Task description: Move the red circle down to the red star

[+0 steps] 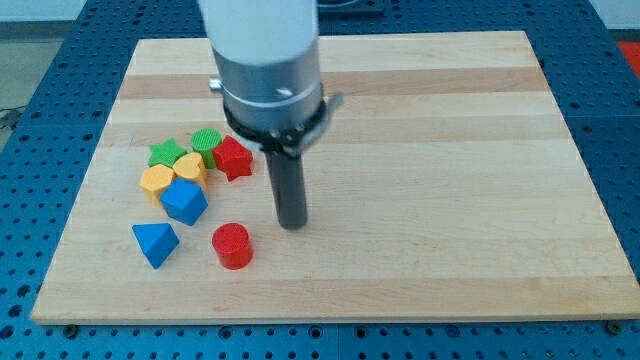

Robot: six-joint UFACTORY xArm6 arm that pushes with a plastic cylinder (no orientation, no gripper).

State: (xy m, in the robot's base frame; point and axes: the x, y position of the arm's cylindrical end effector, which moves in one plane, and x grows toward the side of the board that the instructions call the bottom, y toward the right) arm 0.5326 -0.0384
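The red circle (232, 245) sits on the wooden board (450, 150) near the view's bottom left. The red star (232, 157) lies higher up, at the right edge of a cluster of blocks. My tip (292, 224) touches the board to the right of the red circle and a little above it, with a small gap between them. The red star is above and to the left of the tip.
The cluster on the view's left holds a green star (166, 153), a green circle (206, 140), a yellow block (157, 181), a second yellow block (190, 167) and a blue block (184, 201). A blue triangle (155, 242) lies left of the red circle.
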